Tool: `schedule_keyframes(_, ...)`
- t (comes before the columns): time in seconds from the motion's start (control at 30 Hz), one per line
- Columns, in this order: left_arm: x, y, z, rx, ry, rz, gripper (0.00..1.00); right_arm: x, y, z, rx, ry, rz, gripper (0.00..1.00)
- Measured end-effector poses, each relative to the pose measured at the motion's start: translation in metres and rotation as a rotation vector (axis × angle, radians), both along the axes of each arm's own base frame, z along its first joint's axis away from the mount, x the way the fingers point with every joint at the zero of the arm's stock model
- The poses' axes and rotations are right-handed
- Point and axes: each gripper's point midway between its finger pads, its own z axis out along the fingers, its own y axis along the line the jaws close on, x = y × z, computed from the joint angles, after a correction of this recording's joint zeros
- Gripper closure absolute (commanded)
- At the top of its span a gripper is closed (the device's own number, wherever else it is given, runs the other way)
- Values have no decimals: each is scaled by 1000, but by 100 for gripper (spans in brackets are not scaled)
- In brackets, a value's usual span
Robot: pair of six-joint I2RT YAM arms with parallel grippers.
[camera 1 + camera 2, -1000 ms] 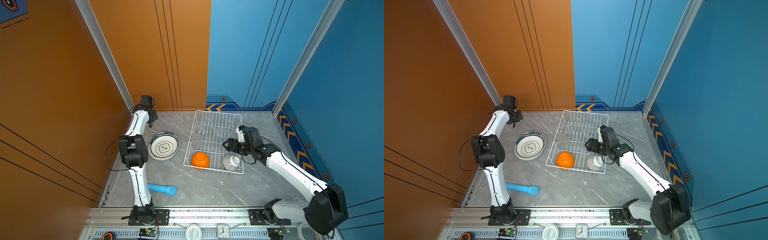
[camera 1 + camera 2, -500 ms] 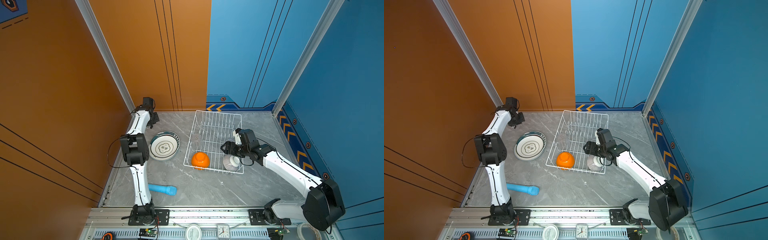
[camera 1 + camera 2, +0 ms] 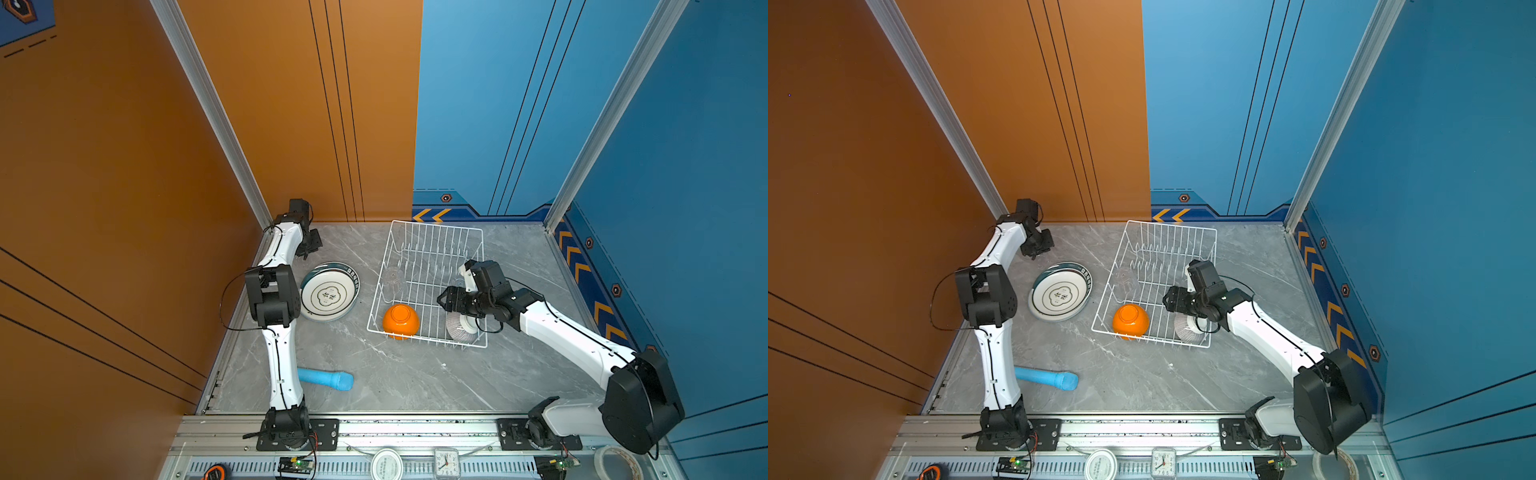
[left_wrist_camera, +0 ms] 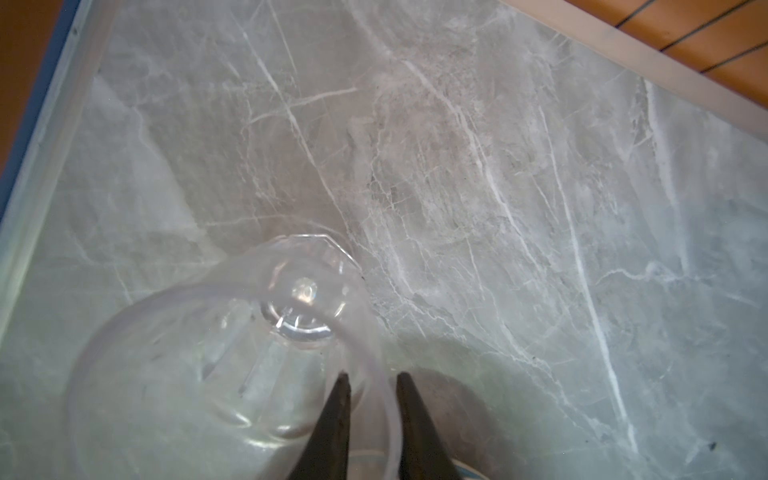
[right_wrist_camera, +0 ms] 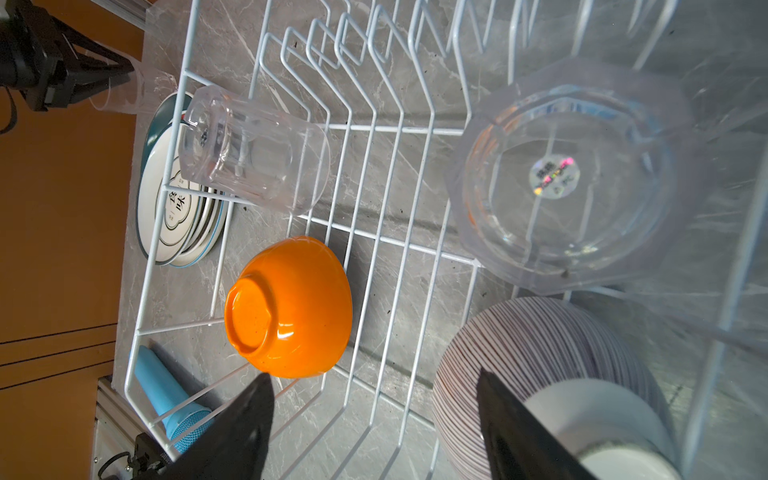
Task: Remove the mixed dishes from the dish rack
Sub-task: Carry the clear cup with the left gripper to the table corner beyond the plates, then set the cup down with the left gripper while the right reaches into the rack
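Dish rack [image 3: 436,237] lies under my right gripper [image 5: 374,374], jaws wide, gripping nothing; my left gripper [image 4: 372,375], slightly parted, straddles the rim of a tumbler [image 4: 249,340].

I see light-blue cylinder [image 3: 325,379] flat on grey marble worktop [image 3: 415,382], small clock [image 3: 446,462] on front rail [image 3: 415,428], tape roll [image 3: 619,463] at rail's right end

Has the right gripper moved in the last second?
Yes. In both top views the right gripper has come down a little over the dish rack, near the striped bowl.
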Motion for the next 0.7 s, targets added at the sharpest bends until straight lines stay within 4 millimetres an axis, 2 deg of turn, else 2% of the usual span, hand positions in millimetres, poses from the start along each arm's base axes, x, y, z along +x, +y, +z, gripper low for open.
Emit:
schedule_keyframes(0.03,1,0,1,1,-4,-2,37,0,0,-2,-3,5,1,22)
schedule_keyframes(0.17,2,0,3,2,-9,-3,7,-1,2,-4,-6,11,5,22)
schedule_keyframes(0.23,2,-3,4,4,-11,-9,1,-1,2,-5,-6,12,6,22)
schedule_keyframes(0.3,2,-7,11,11,-19,-20,2,-1,2,-5,-6,12,6,22)
schedule_keyframes(0.4,0,-18,34,27,-54,-36,2,-1,2,-5,-6,12,6,22)
schedule_keyframes(0.57,-6,-51,91,37,-167,-83,2,-1,2,-4,-4,13,7,22)
schedule_keyframes(0.63,-9,-65,106,31,-206,-102,2,-1,2,-4,-1,16,3,22)
schedule_keyframes(0.7,-11,-77,113,25,-230,-115,2,-1,2,-4,1,18,-1,22)
